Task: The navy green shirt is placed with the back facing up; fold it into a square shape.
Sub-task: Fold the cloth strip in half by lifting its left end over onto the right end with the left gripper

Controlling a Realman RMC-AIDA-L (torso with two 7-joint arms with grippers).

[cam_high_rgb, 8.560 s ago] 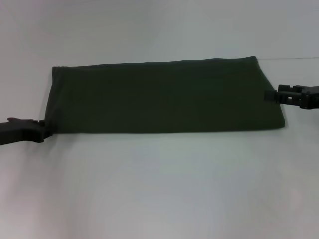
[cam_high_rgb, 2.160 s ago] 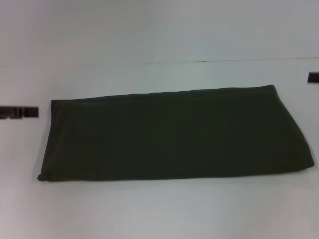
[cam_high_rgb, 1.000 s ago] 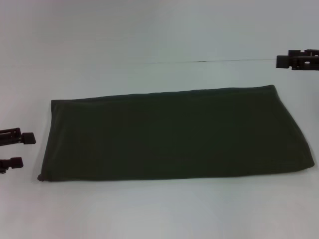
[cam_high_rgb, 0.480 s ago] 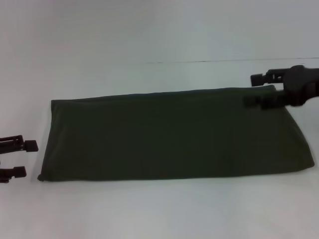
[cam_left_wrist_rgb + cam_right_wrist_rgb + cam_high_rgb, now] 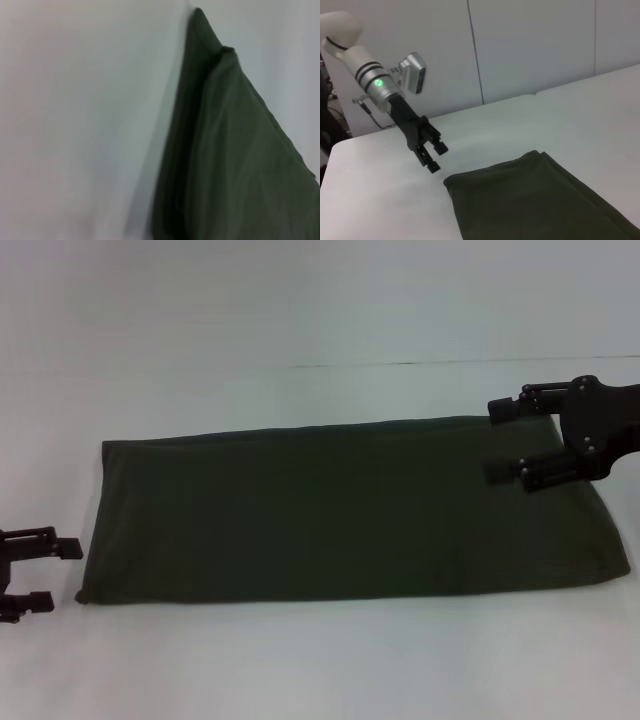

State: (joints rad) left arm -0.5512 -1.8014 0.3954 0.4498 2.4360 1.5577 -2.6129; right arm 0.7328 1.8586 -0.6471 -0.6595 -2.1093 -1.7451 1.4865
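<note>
Black claws (image 5: pixel 42 575) (image 5: pixel 505 440) flanking shirt (image 5: pixel 340 510)

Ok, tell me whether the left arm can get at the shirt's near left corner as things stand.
Probably yes: the left gripper hovers open just beside that corner of the navy green shirt, with only bare table between them.
</note>
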